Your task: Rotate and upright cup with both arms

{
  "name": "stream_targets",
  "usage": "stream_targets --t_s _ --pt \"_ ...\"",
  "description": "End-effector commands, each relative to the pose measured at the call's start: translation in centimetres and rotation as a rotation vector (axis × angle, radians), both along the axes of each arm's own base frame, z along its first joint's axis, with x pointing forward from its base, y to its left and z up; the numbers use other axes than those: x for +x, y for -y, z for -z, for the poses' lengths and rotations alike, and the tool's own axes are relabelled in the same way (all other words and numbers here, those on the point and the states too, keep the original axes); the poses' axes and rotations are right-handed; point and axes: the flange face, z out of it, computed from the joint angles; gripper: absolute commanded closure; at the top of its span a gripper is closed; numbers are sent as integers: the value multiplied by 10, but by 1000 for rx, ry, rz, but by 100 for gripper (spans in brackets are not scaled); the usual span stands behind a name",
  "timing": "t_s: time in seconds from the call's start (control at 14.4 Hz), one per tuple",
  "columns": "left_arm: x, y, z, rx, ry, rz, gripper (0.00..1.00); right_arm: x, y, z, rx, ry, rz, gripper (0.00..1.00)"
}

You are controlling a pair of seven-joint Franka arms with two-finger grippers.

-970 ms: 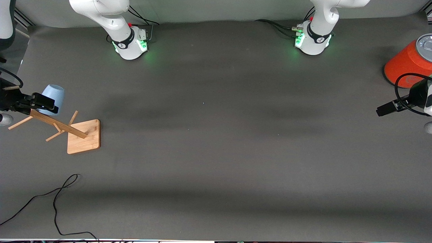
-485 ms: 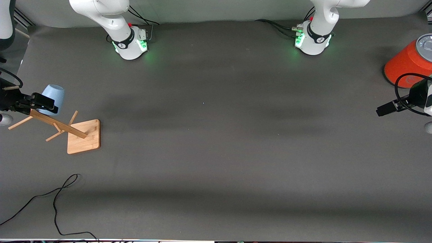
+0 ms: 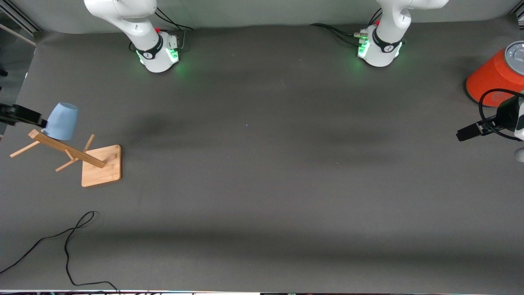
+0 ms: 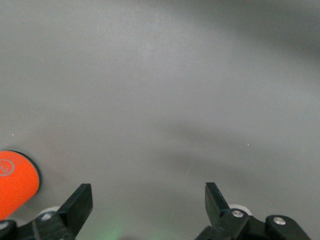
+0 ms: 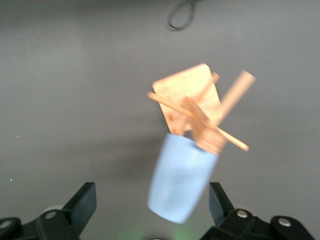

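The pale-blue cup [image 3: 61,121] hangs mouth down, slightly tilted, on the top of a wooden rack [image 3: 65,148] at the right arm's end of the table. My right gripper [image 3: 40,120] is beside the cup at the table's edge, open; only its dark fingers show in the front view. In the right wrist view the cup [image 5: 182,182] lies between the spread fingers [image 5: 85,200], closer to one of them, and they do not grip it. My left gripper [image 3: 470,132] waits open and empty at the left arm's end of the table, and its fingers [image 4: 80,202] frame bare table.
The rack's square wooden base [image 3: 101,165] lies nearer the front camera than the cup. A big orange cylinder [image 3: 493,76] with a grey top stands by the left gripper. A black cable [image 3: 69,246] curls on the table near the front edge.
My right gripper has drawn back from the cup toward the table's edge. The cup stays on the rack. The left arm has not moved.
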Motion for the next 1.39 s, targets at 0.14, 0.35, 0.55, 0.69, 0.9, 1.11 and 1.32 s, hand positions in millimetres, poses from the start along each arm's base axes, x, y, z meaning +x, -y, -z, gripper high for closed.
stream_targets --t_s 0.14,0.35,0.55,0.69,0.9,1.11,1.32 --pt "-2 0 -5 -2 15 -2 0 -44 34 8 25 -16 191 0" --pt "-2 1 -3 -1 12 -1 0 -40 28 10 7 -25 402 0" --pt "-1 0 -3 -1 11 -2 0 -34 24 18 -2 -17 491 0" --pt "-1 0 -3 -1 12 -2 0 -34 21 38 17 -5 494 0" --pt "-1 0 -3 -1 14 -2 0 -36 18 77 25 -13 496 0" --pt "-1 0 -3 -1 15 -2 0 -42 15 106 27 -3 499 0" --pt "-1 0 -2 -1 15 -2 0 -47 12 135 27 -11 500 0"
